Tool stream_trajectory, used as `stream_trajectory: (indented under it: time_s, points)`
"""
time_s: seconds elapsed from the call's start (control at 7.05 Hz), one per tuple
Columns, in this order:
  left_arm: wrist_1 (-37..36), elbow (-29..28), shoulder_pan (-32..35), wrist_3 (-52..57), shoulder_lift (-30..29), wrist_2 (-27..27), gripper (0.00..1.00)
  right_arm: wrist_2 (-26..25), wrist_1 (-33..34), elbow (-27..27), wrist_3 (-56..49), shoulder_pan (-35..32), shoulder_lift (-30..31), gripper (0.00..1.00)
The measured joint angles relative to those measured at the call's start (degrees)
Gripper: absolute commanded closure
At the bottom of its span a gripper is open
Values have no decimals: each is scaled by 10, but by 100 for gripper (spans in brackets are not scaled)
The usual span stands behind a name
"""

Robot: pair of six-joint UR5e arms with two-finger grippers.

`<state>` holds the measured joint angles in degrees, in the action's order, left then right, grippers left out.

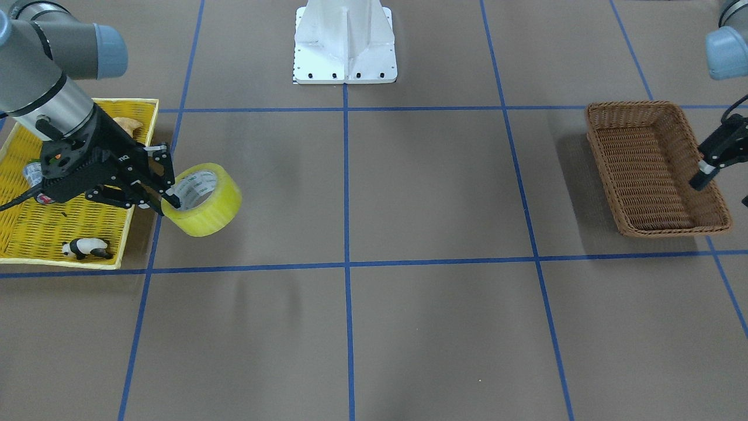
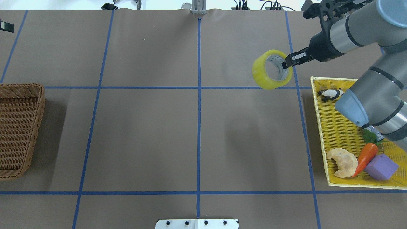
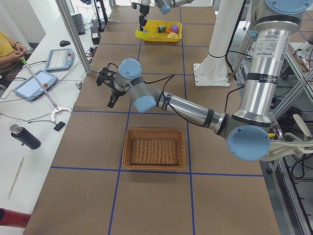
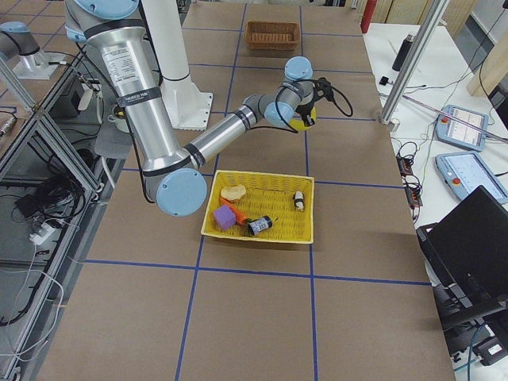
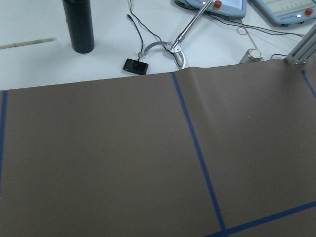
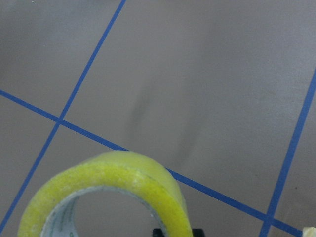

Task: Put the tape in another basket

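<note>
Brown table (image 1: 409,193): tape (image 1: 217,206) aloft, wall pinched between right jaws.

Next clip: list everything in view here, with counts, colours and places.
tape: 1, yellow, held above the table beside the tray
basket: 1, brown wicker, empty, robot's left side
tray: 1, bright yellow, robot's right side
panda toy: 1, black-and-white, in tray
croissant: 1, tan, in tray
carrot: 1, orange, in tray
block: 1, purple, in tray
can: 1, silver-black, in tray
table: 1, brown, blue grid lines
right gripper: 1, black, shut on tape
left gripper: 1, black, open, near basket
</note>
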<state>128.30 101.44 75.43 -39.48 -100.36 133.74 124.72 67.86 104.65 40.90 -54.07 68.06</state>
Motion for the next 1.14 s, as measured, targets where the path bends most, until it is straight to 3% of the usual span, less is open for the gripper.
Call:
stream_trajectory:
  time_s: [0.43,0.99,1.14]
  points:
    - [0,25,-77,-62,-38,4,1,-83,-1,-6,83,72,-66,100]
    - [1,58,-165,-169,-89,2,1,-279,-2,-29,189,192,-161,100]
    - [2,61,-181,-178,-101,2,1,-307,-3,-42,202,211,-186,100]
